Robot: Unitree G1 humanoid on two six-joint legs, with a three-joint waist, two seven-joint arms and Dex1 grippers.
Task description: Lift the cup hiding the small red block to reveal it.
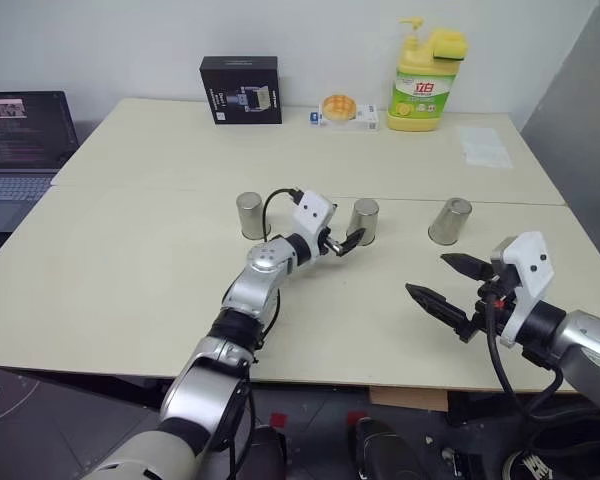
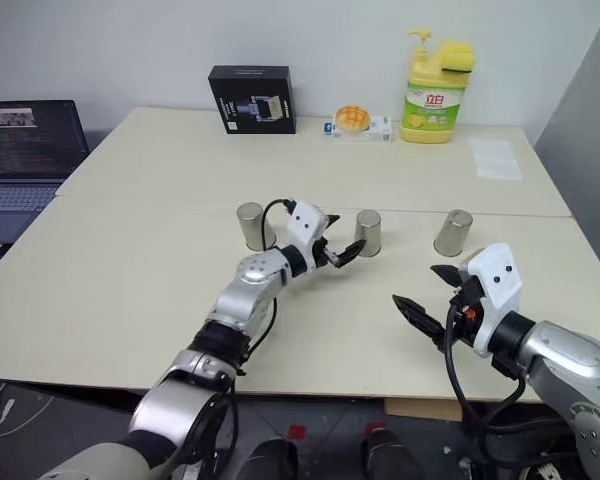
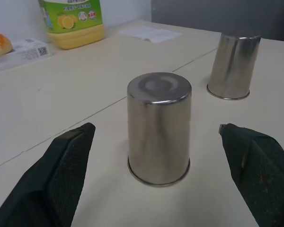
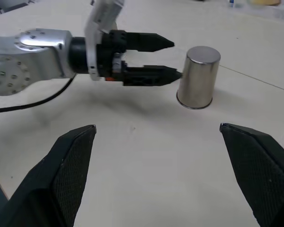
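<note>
On the tabletop: three metal cups stand in a row across the middle, all mouth-down.
Middle cup [image 1: 365, 220]: upright on its rim, closed base up, long axis vertical; it sits between the left tool's spread fingers in the left wrist view, touching neither.
Left cup [image 1: 249, 215]: mouth-down, upright, just beyond the left forearm.
Right cup [image 1: 450, 221]: mouth-down, upright, well apart from the middle one.
Left tool [image 1: 346, 242]: fingers apart, pointing level at the middle cup, tips just beside its wall.
Right tool [image 1: 446, 285]: fingers wide apart, holding nothing, hovering nearer the front edge, short of the right cup.
In the way: nothing lies between the left tool and the middle cup.
Back of tabletop: black box [image 1: 241, 89], a packet with a bun [image 1: 342, 111], yellow soap bottle [image 1: 424, 80] with a sponge on top, a sheet of paper [image 1: 485, 146].
Surface: tabletop [image 1: 130, 260] pale cream, two boards meeting at a seam behind the cups.
Room: white wall behind; open laptop [image 1: 22, 140] on a side desk at far left.
</note>
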